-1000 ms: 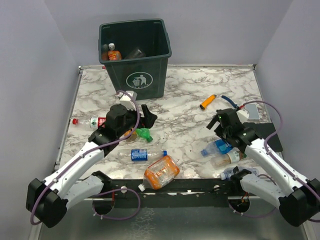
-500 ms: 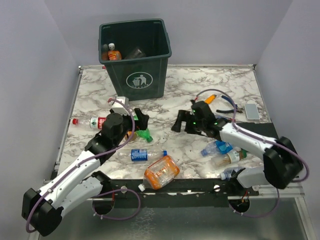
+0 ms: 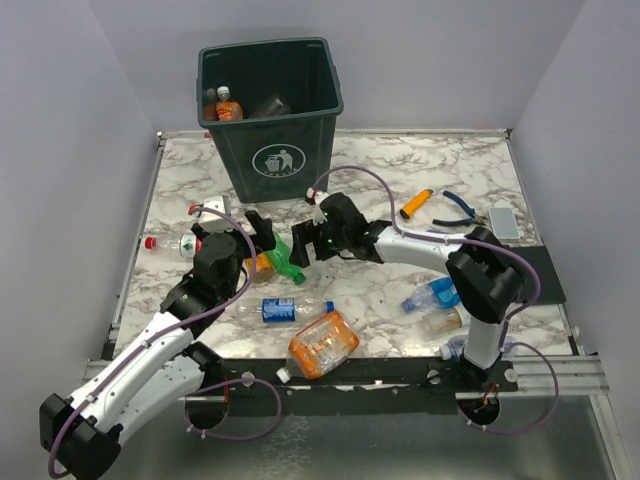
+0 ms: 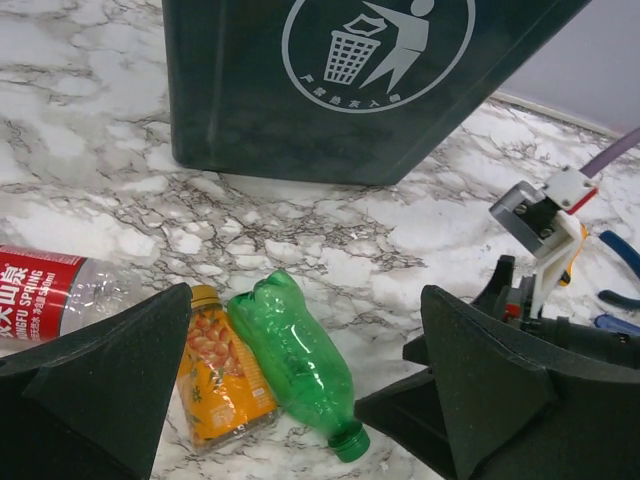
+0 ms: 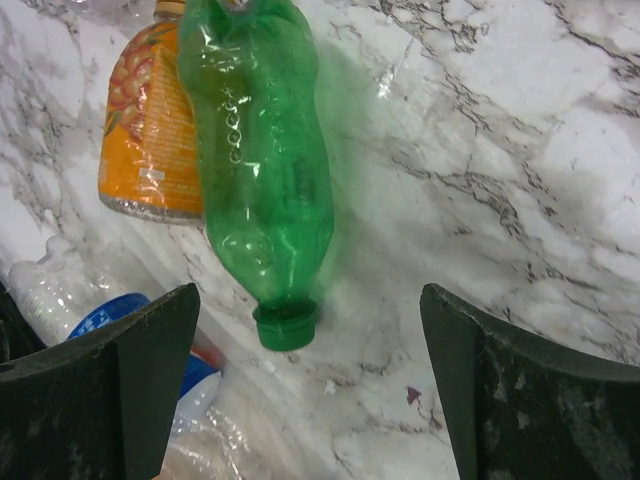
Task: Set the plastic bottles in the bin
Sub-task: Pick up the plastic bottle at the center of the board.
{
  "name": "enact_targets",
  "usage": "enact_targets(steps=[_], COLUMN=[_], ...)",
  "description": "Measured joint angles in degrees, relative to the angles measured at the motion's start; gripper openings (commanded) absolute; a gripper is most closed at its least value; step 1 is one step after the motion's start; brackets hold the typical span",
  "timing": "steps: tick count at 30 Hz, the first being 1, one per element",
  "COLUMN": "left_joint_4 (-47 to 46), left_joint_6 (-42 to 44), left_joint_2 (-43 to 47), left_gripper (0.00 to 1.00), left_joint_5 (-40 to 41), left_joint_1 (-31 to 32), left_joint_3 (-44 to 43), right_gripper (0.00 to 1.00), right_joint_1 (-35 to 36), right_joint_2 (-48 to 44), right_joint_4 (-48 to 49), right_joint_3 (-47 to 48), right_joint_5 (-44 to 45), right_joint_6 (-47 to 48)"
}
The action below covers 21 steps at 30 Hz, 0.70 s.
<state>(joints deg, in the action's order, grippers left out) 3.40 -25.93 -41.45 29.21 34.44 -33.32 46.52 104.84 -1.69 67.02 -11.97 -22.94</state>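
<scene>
The dark green bin [image 3: 270,110] stands at the back with bottles [image 3: 225,105] inside; its front fills the top of the left wrist view [image 4: 330,80]. A green bottle [image 3: 283,258] and an orange-label bottle [image 3: 260,267] lie side by side in front of it. My left gripper [image 3: 262,232] is open high above them [image 4: 305,330]. My right gripper [image 3: 305,243] is open and empty beside the green bottle's cap [image 5: 287,325], the bottle [image 5: 265,170] lying ahead of its fingers. Other bottles lie at the left [image 3: 175,243], front [image 3: 285,310] and right [image 3: 435,295].
An orange-tinted crushed bottle [image 3: 323,343] lies by the near edge. A small orange cylinder [image 3: 416,204], blue-handled pliers [image 3: 460,208] and a grey flat object [image 3: 503,222] sit at the back right. The two grippers are close together over the green bottle.
My right arm has swung from the right side across the table to the green bottle. My left gripper has shifted a little left and back.
</scene>
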Motion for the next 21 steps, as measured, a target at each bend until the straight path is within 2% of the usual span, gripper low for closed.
enact_targets(steps=[15,21], left_joint_4=[0.59,0.57], left_joint_6=[0.02,0.02], left_joint_2=[-1.64,-1.75], left_gripper=[0.97,0.97], left_joint_5=[-0.24,-0.28], left_joint_1=[-0.2,-0.2], left_joint_3=[0.02,0.02], right_gripper=[0.9,0.83], right_joint_1=[1.73,3.37], right_joint_2=[9.92,12.11], right_joint_4=[0.37,0.26], right_joint_3=[8.92,9.97], right_joint_5=[-2.47,-2.97], right_joint_6=[6.08,7.43])
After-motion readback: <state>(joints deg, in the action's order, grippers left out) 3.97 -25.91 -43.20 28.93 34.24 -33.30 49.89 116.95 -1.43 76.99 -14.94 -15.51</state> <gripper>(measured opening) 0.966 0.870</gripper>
